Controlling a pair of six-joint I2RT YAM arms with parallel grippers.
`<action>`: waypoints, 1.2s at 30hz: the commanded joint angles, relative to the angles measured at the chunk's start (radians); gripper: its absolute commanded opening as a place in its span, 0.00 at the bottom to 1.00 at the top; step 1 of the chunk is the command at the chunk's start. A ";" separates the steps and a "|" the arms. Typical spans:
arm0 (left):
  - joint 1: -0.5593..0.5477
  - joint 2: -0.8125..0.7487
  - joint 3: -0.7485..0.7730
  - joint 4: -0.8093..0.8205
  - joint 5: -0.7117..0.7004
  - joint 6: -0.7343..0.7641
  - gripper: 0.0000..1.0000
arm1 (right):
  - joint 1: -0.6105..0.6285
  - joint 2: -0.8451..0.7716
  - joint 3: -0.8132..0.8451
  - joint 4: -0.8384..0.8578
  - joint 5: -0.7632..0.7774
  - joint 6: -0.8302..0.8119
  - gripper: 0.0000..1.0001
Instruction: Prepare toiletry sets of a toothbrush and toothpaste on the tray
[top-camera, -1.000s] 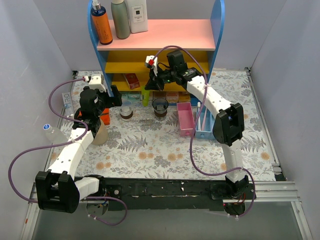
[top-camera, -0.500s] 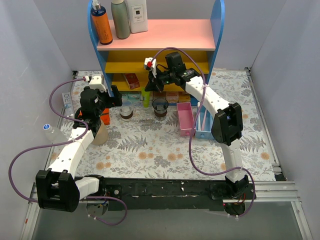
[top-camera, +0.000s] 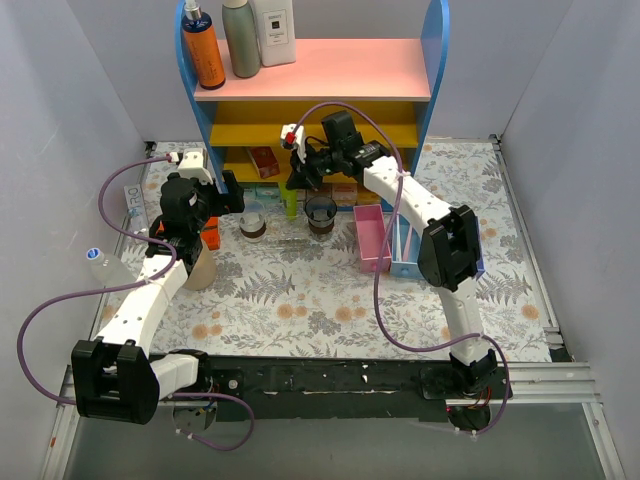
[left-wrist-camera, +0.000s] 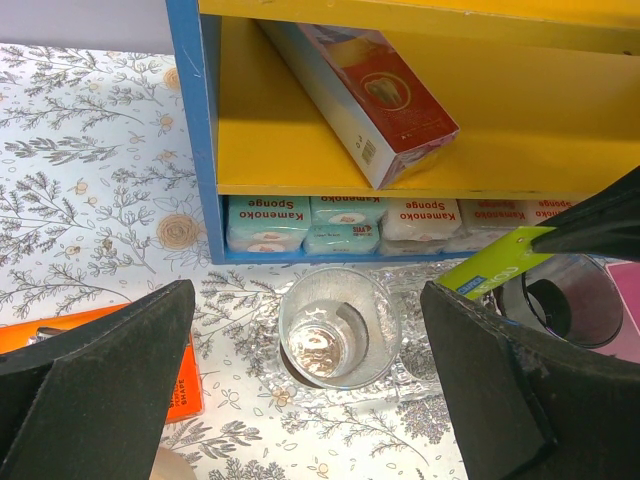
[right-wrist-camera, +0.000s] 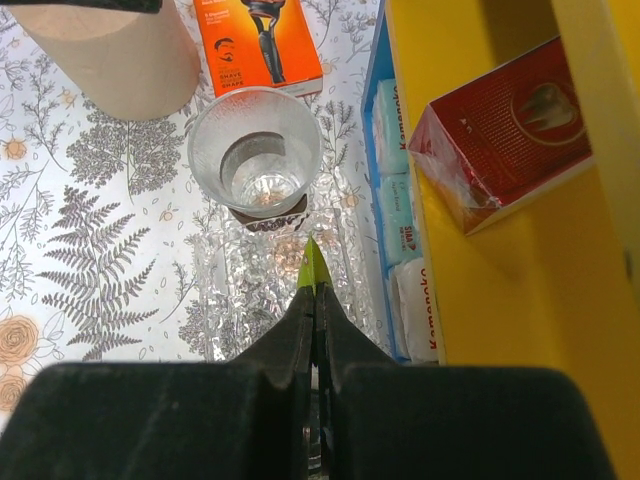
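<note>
**A:** Counted, biggest first?

**B:** One shelf unit (top-camera: 315, 70) at the far edge: blue sides, pink top, yellow boards. Two arms. Two bins right of centre, a pink bin (top-camera: 370, 240) and just right of it a blue bin (top-camera: 405, 268). Thin white toothbrushes (top-camera: 403, 230) in the blue one, number unclear. Three bottles (top-camera: 241, 40) on the pink top. One tan paper cup (top-camera: 198, 265) on the left. One clear tray (right-wrist-camera: 225, 300) in front of the shelf, with one clear cup and one dark cup (top-camera: 320, 212) standing on it. One red box (left-wrist-camera: 385, 100) leaning on a yellow board. One orange razor box (right-wrist-camera: 258, 40).

**A:** And the toothpaste? Fingers?

**B:** One green toothpaste tube (right-wrist-camera: 314, 265), pinched in the right gripper (right-wrist-camera: 316, 300), tip down over the tray between the two cups. Touching the tray or not, impossible to say. Left gripper (left-wrist-camera: 305, 292) spread wide and holding nothing, above the left cup.

**A:** Surface, room?

**B:** Table (top-camera: 300, 300) covered in a fern and flower print. Plain pale walls (top-camera: 60, 120) left, right and behind.
</note>
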 joint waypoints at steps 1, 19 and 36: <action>0.006 -0.006 0.037 0.005 -0.002 0.003 0.98 | 0.003 0.008 0.054 0.026 -0.004 -0.010 0.01; 0.006 -0.003 0.037 0.006 0.007 0.000 0.98 | 0.016 0.019 0.026 0.029 0.027 -0.032 0.01; 0.006 0.001 0.037 0.006 0.012 0.000 0.98 | 0.020 0.042 0.005 0.040 0.027 -0.032 0.01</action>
